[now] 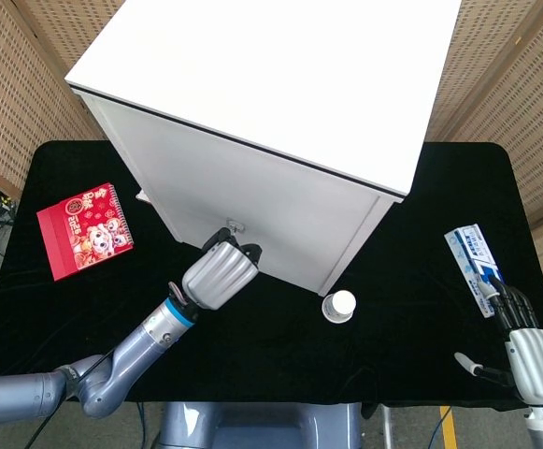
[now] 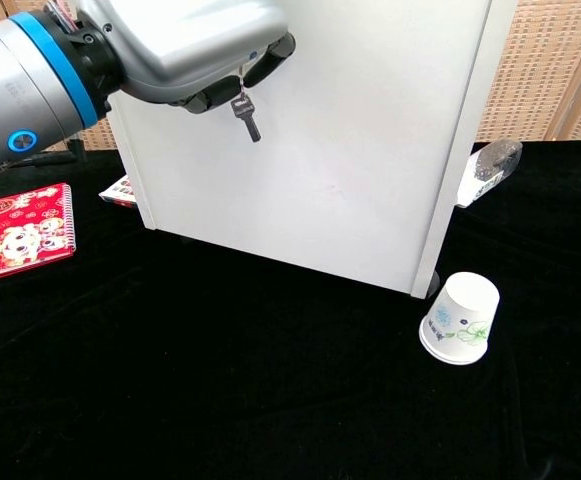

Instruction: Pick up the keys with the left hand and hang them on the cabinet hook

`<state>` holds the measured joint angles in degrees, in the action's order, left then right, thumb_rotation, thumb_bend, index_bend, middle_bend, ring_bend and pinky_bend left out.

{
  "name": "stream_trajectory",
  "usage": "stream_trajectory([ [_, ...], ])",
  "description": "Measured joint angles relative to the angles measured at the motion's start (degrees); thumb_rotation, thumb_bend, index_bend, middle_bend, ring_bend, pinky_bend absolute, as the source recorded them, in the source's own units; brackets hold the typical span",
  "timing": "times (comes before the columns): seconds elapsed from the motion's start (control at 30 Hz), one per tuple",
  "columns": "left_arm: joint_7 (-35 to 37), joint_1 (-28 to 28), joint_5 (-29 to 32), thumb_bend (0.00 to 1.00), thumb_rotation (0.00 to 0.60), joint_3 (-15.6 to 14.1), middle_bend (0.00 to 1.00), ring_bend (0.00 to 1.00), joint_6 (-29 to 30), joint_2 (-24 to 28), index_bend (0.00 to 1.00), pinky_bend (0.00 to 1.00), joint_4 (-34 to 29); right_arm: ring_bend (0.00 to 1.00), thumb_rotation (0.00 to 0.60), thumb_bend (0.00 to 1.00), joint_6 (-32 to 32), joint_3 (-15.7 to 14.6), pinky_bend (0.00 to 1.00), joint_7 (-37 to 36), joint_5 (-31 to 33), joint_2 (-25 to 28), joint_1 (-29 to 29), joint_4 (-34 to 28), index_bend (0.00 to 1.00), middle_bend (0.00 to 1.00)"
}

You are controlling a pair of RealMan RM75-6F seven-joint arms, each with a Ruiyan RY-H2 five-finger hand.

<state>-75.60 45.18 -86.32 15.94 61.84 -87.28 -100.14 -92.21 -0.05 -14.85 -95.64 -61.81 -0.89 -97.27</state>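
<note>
A: Where are the keys (image 2: 246, 114)?

B: Upper left of the chest view, dangling from the left hand (image 2: 185, 45), whose fingers are curled around the key ring. A single key hangs free in front of the white cabinet (image 2: 360, 140) face.

A: And from the head view?

B: The left hand (image 1: 220, 273) sits low and centre-left, pressed up close to the cabinet (image 1: 271, 103) front, just below the small hook (image 1: 235, 226). The keys themselves are hidden there.

A: Is the ring on the hook?

B: I cannot tell; in the chest view the hand covers that spot.

A: The right hand (image 1: 531, 354)?

B: Lower right corner of the head view, fingers spread, holding nothing, just below a blue-and-white packet (image 1: 476, 256).

A: Anything else on the black table (image 1: 252, 327)?

B: A red notebook (image 1: 87, 230) at the left, and an upturned paper cup (image 2: 460, 317) near the cabinet's lower right corner.
</note>
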Motion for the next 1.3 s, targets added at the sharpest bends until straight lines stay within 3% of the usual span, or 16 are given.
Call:
stream_trajectory([
  [1.3,-1.0,4.4,3.5,0.45,0.6,-1.4,0.95,0.88,3.7,0.5,0.59,0.79,2.6,0.0,0.6,0.11,0.4,0.0,0.0,-0.1,0.0,-0.1,-0.1,0.0,0.0,0.0],
])
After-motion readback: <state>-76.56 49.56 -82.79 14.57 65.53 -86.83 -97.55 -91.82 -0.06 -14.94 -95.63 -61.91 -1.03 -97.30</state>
